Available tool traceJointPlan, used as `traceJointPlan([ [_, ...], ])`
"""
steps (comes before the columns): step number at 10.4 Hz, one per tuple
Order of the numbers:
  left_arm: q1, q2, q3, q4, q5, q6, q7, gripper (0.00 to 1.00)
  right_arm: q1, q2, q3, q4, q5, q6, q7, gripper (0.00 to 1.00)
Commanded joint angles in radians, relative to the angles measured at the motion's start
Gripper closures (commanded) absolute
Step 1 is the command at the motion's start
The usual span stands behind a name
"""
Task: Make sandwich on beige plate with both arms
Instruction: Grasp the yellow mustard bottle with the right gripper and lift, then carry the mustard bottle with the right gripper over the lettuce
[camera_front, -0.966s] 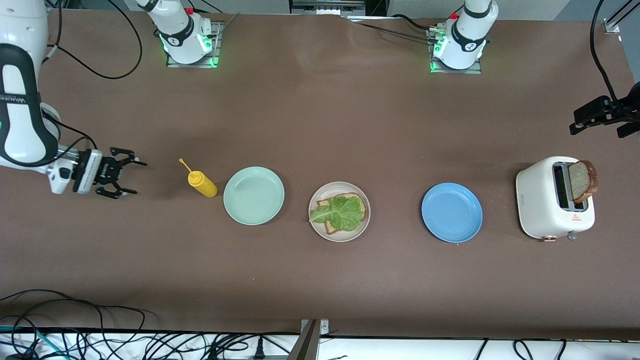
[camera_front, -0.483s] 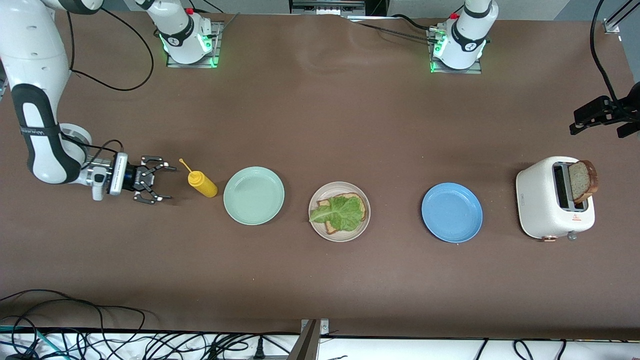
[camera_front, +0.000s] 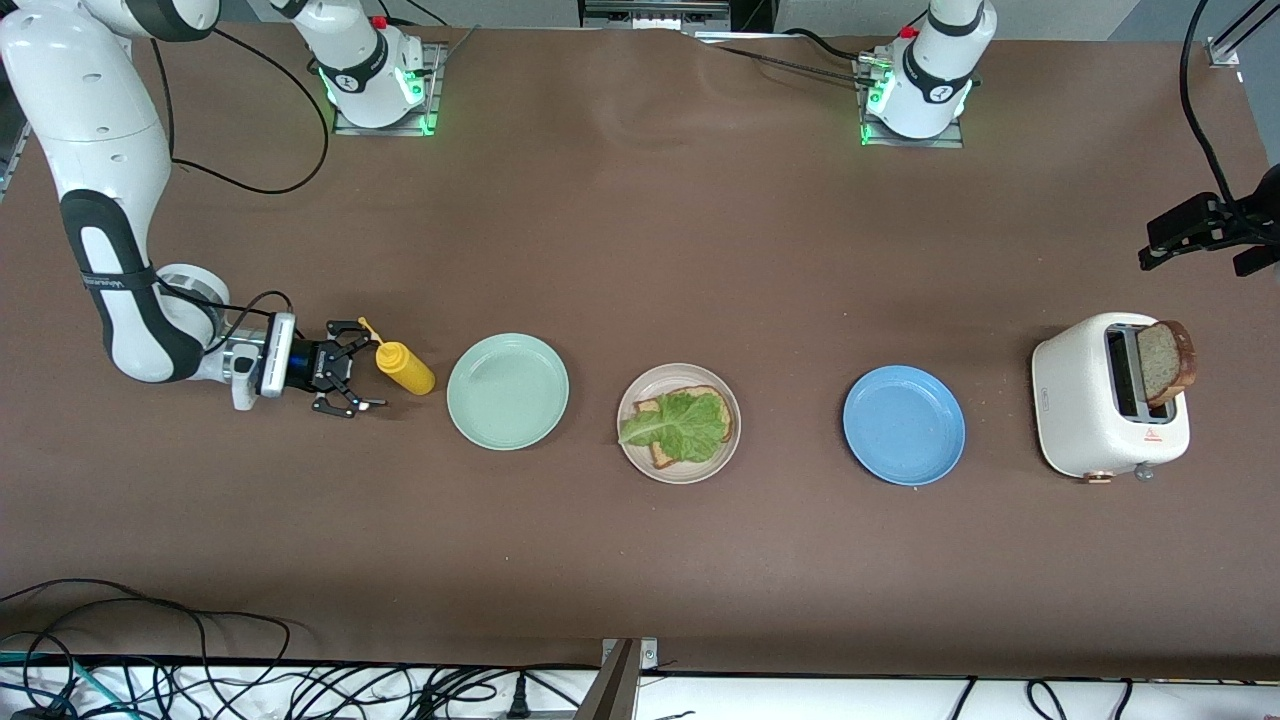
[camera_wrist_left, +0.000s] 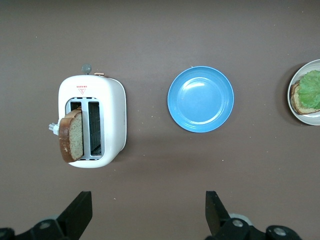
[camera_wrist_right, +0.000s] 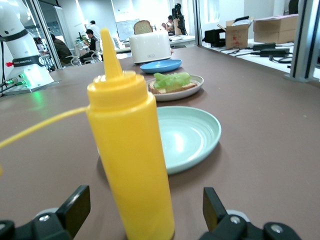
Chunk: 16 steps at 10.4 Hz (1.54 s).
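Resting on the beige plate (camera_front: 679, 472) is my half-built sandwich (camera_front: 686, 426): one square brown slice with a darker crust, and a ruffled green lettuce leaf (camera_front: 672, 424) spread over it, its pale stem end reaching out to the plate's rim toward the right arm's end of the tabletop (camera_front: 640, 250). That plate stands in the middle of a row, between a mint-green plate (camera_front: 507, 391) and a blue plate (camera_front: 903, 425). A second brown slice (camera_front: 1165, 360) stands tilted in a slot of the white toaster (camera_front: 1108, 396) at the left arm's end. My right arm comes down from its base and bends low along the tabletop, wrist level. My right pincer (camera_front: 355, 369) lies on its side just above the surface, spread wide and holding nothing, its fingers reaching to either side of a yellow squeeze bottle (camera_front: 404, 366) that stands upright beside the mint-green plate; the right wrist view shows the bottle close up between my fingers, and whether they touch it I cannot tell. My left pincer (camera_wrist_left: 148, 212) hangs high, over the tabletop close to the toaster and the blue plate, pointing straight down, equally wide and empty.
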Motion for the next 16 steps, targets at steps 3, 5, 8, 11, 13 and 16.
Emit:
traceJointPlan([
  [3, 0.014, 0.004, -0.007, 0.009, -0.014, -0.005, 0.021, 0.00, -0.011, 0.008, 0.034, 0.011, 0.026, -0.007, -0.044, 0.15],
  [5, 0.014, 0.004, -0.007, 0.009, -0.014, -0.005, 0.021, 0.00, -0.010, 0.010, 0.042, 0.016, 0.025, -0.007, -0.044, 0.49],
  [8, 0.014, 0.005, -0.007, 0.009, -0.014, -0.005, 0.021, 0.00, -0.010, 0.010, 0.062, 0.016, 0.025, 0.019, -0.038, 0.91],
  [11, 0.014, 0.005, -0.006, 0.009, -0.014, -0.005, 0.021, 0.00, -0.008, -0.025, 0.065, 0.017, -0.025, 0.035, 0.114, 1.00],
  [13, 0.014, 0.004, -0.007, 0.009, -0.014, -0.005, 0.021, 0.00, 0.008, -0.155, 0.069, 0.019, -0.230, 0.116, 0.413, 1.00],
  [16, 0.014, 0.005, -0.007, 0.009, -0.014, -0.005, 0.021, 0.00, 0.076, -0.219, 0.115, 0.107, -0.601, 0.199, 0.806, 1.00],
])
